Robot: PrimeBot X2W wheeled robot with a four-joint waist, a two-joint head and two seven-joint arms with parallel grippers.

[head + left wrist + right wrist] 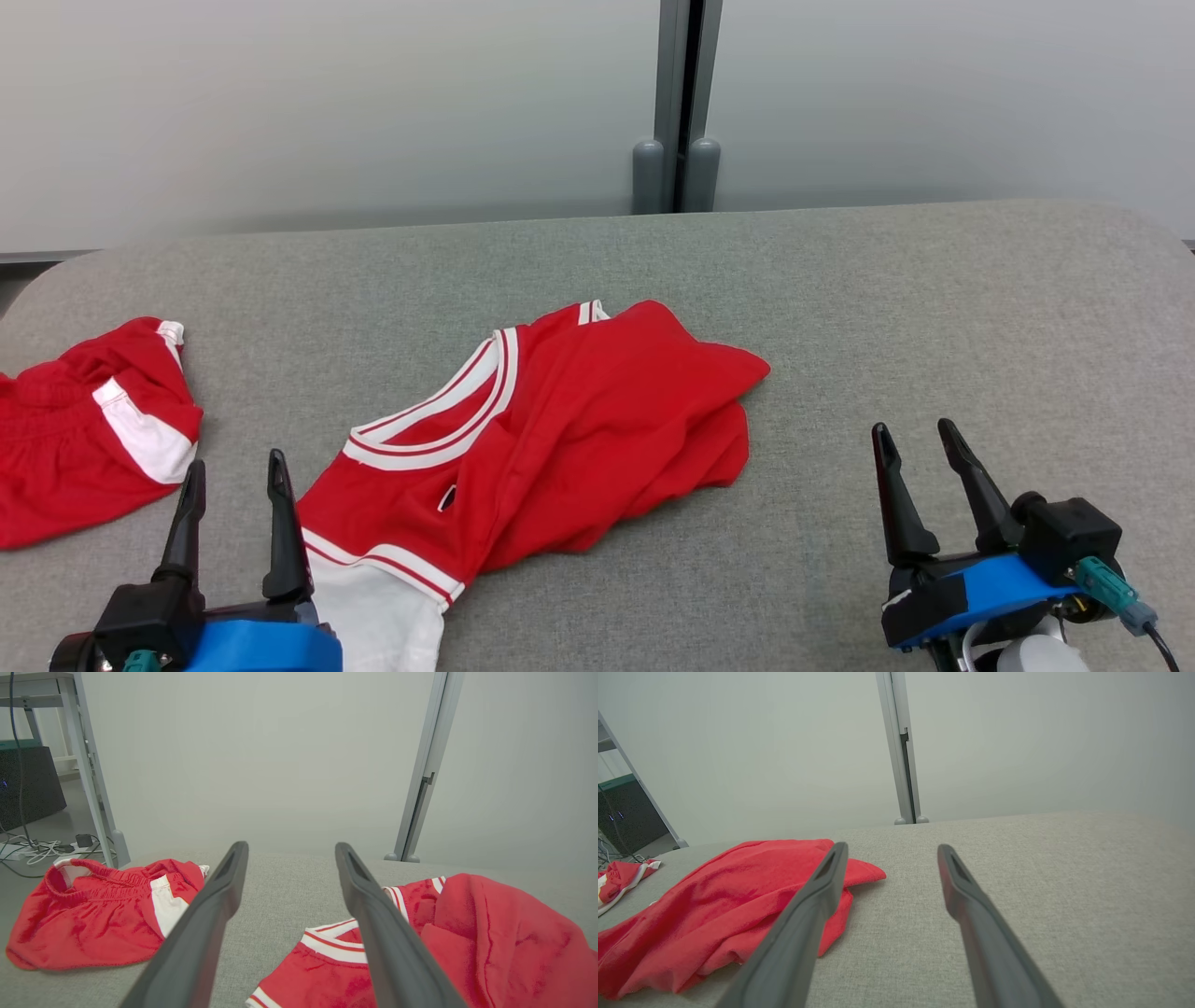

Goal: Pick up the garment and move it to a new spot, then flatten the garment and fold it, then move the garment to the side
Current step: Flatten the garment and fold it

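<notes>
The red jersey with a white sleeve and white-and-red trim (541, 429) lies crumpled near the middle of the grey fabric-covered table (934, 308), one part thrown over the other, so I judge it is not flattened yet. The red shorts with a white stripe (84, 429) lie apart on the left. My left gripper (235, 467) is just beside the jersey's near edge and my right gripper (915, 431) is well apart from it. Both stand wide and empty.
</notes>
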